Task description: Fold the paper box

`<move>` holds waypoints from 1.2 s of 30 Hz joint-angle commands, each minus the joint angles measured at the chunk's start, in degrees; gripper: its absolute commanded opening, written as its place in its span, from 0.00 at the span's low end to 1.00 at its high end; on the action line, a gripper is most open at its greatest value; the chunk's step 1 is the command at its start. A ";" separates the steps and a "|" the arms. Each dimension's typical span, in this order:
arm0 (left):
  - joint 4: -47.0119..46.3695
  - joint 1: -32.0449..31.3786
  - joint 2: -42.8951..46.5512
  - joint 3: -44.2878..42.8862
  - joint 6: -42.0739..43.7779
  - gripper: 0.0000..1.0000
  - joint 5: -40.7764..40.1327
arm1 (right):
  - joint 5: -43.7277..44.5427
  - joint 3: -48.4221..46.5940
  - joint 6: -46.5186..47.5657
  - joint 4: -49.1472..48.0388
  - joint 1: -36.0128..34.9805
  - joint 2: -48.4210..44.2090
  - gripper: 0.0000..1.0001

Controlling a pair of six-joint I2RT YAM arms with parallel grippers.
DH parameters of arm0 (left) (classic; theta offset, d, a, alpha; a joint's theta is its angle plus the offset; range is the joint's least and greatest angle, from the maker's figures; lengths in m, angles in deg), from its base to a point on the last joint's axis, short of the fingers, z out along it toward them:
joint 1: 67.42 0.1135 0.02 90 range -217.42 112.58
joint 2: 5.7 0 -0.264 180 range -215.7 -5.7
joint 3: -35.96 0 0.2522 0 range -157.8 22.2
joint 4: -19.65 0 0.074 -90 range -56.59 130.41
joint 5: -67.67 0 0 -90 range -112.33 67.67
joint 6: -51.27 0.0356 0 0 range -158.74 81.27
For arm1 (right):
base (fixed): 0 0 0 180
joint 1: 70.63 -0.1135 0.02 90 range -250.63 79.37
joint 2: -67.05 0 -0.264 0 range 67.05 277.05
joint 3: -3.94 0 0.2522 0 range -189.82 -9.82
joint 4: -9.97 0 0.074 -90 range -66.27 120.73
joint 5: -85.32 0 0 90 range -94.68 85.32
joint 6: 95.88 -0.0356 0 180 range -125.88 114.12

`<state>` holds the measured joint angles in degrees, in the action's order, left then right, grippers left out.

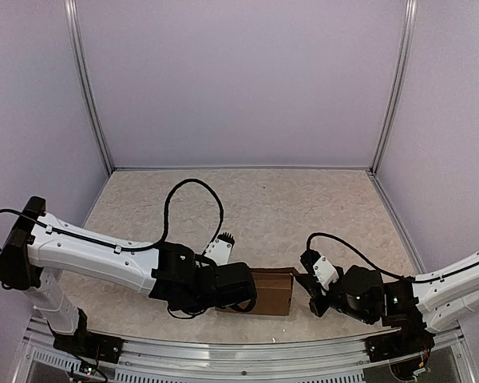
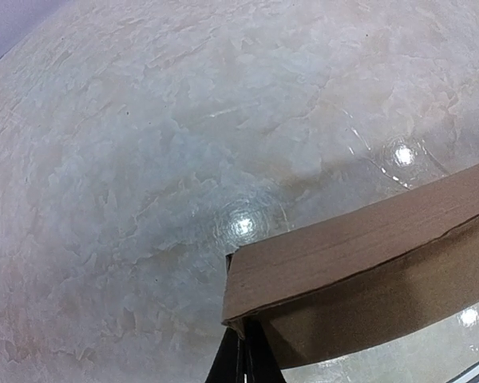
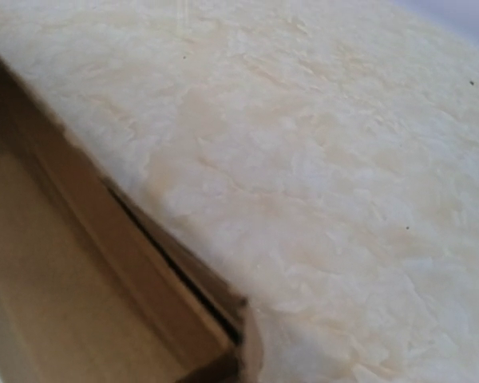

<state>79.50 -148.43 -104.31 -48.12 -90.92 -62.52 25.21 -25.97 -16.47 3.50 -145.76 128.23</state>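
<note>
From my overhead feed, the paper box (image 1: 273,291) lies on the table (image 1: 287,207) at about 6 o'clock, close to the near edge and between the two arms. It is plain brown cardboard, lying long side across.

The left gripper (image 2: 243,361) comes in at the box's 9 o'clock end. On its wrist camera I see the two dark fingers (image 2: 230,363) pressed together right under a corner of the box (image 2: 359,255), with a cardboard flap running off toward 2 o'clock above them. I cannot tell whether a thin wall of card sits between the fingers (the tips are tucked under that corner).

The right gripper (image 1: 305,284) sits at the box's 3 o'clock end, touching it or just beside it; from above I can't separate the two. Its fingers don't appear on its own wrist camera, but the jaws are pressed together, with nothing visibly held. That camera looks into the box (image 3: 56,263) from close up: a brown inner floor toward 8 o'clock, and a double wall edge with a dark slit running down toward 5 o'clock. The pale mottled tabletop fills the other half of that feed.
</note>
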 commanded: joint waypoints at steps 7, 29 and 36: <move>-7.20 -1.69 1.20 3.16 2.12 0.00 -1.26 | 9.05 5.44 6.79 -19.13 -5.31 4.87 0.00; -25.57 -2.96 7.31 16.05 5.97 0.00 -5.25 | 22.55 4.87 16.13 -47.60 -10.77 26.77 0.00; -31.23 -3.51 6.80 16.42 9.44 0.00 -6.96 | 24.84 3.76 19.58 -55.75 -11.34 33.07 0.00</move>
<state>55.96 -150.75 -97.40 -31.97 -84.58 -69.25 49.79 -20.48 0.50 -44.43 -155.88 158.66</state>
